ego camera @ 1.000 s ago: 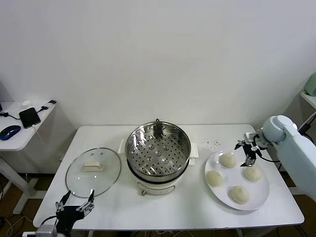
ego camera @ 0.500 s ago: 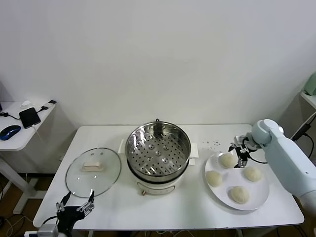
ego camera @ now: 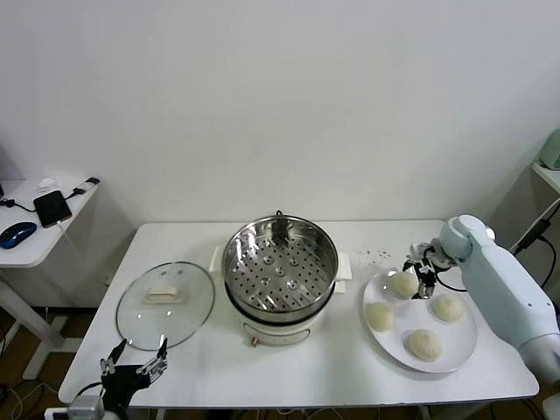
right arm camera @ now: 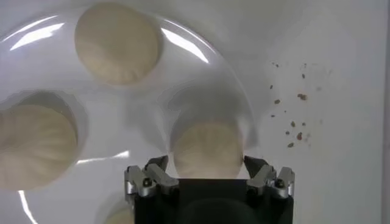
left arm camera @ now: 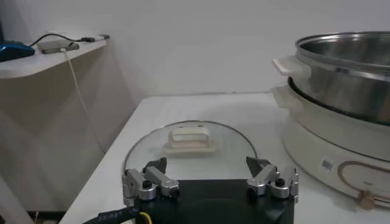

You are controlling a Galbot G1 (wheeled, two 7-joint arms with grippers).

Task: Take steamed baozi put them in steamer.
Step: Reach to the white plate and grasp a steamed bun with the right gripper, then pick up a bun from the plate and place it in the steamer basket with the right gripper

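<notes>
Several cream-white baozi lie on a white plate (ego camera: pixel 455 354) at the right: one at the back (ego camera: pixel 403 283), others in the head view (ego camera: pixel 379 316) (ego camera: pixel 448 307) (ego camera: pixel 426 344). My right gripper (ego camera: pixel 418 271) is open just over the back baozi (right arm camera: pixel 207 149), which sits between its fingertips (right arm camera: pixel 156 165). Three more baozi show in the right wrist view (right arm camera: pixel 117 41) (right arm camera: pixel 33 146). The steel steamer (ego camera: pixel 280 262) stands mid-table with its perforated floor bare. My left gripper (ego camera: pixel 133 360) is open and empty at the table's front left edge; it also shows in the left wrist view (left arm camera: pixel 207 171).
A round glass lid (ego camera: pixel 165 303) with a beige handle lies left of the steamer, just beyond my left gripper (left arm camera: pixel 189 137). Dark crumbs (ego camera: pixel 379 255) dot the table behind the plate. A side desk (ego camera: pixel 35 219) with a phone and mouse stands far left.
My right gripper has moved left across the plate, from between the two back baozi to over the back left one. The left arm has not moved.
</notes>
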